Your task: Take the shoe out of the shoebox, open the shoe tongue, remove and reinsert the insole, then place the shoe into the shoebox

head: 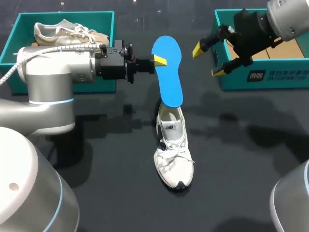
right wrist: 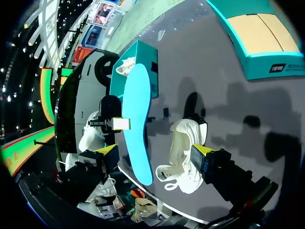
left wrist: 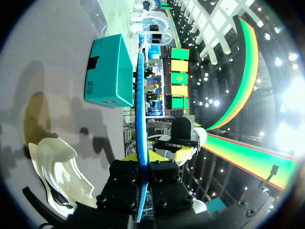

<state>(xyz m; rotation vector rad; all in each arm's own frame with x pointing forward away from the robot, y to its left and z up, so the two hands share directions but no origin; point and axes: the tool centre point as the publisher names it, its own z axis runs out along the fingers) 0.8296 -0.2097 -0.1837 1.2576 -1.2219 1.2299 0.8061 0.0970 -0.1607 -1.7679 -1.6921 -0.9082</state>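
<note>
Currently held: left tool (head: 161, 61) pinches the blue insole (head: 170, 77), upright.
Right tool (head: 207, 61): spread, empty.
Your move: steady the shoe (head: 174, 159), feed it in toe-first.

You see a smooth, matt blue insole (head: 168, 70) at the heel end of the white shoe (head: 174, 154), whose upper looks like cloth with cord laces. Under the shoe, your table (head: 241, 159) is dark, smooth and matt.

blue insole (head: 167, 70) covers the heel of the white shoe (head: 174, 159) from me; right shoebox (head: 289, 78) runs off the head view's edge, my right arm (head: 285, 19) hiding its back wall.
</note>
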